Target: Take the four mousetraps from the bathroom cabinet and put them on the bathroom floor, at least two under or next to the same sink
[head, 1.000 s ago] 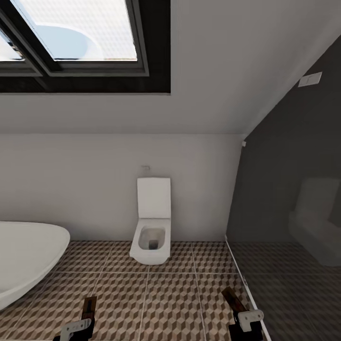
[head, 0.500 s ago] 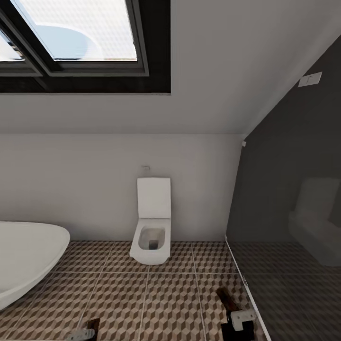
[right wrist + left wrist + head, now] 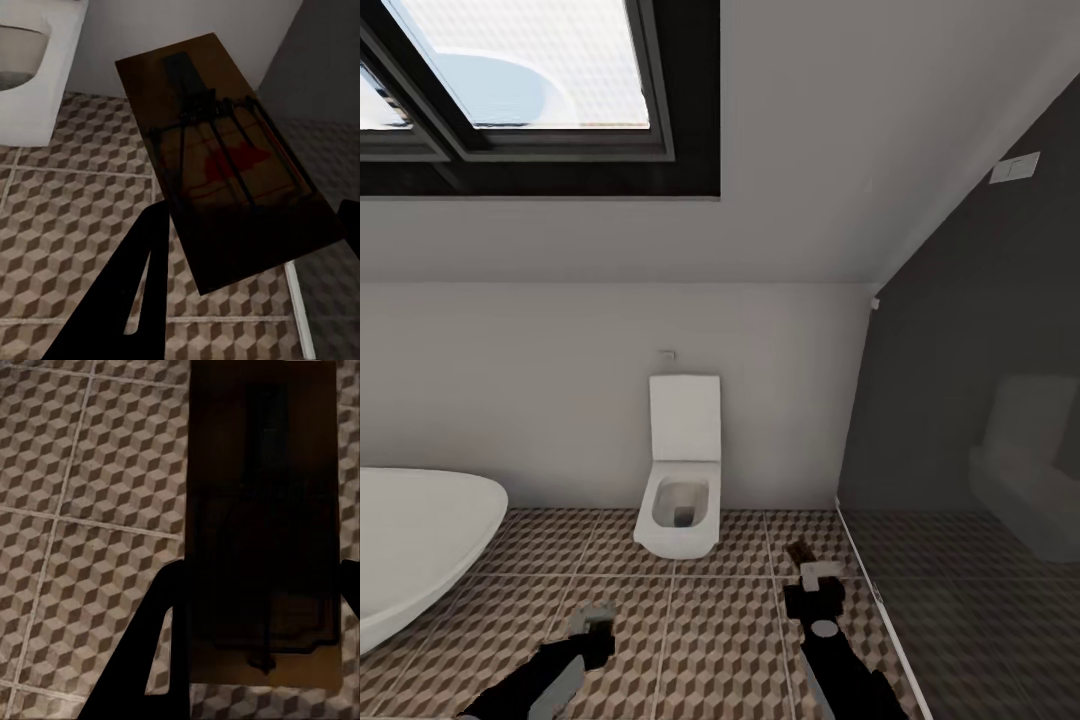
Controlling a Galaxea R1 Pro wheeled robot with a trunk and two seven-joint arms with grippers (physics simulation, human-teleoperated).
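**Mousetraps held over bathroom floor**

A mousetrap [image 3: 225,165] is clamped in the right gripper [image 3: 812,578], red mark visible, above the cube-patterned bathroom floor [image 3: 690,620]. A second mousetrap [image 3: 262,525] is gripped by the left gripper [image 3: 592,622]. A white toilet [image 3: 680,495] is seen ahead of both grippers; a bathtub [image 3: 420,545] lies beyond the left one.

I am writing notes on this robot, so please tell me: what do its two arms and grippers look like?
In the head view both arms are black. The left gripper has a pale grey plate on its forearm and a grey tip. The right gripper has a light grey bracket near its tip and a small white round mark behind it. In the wrist views the fingers show as flat black angular shapes.
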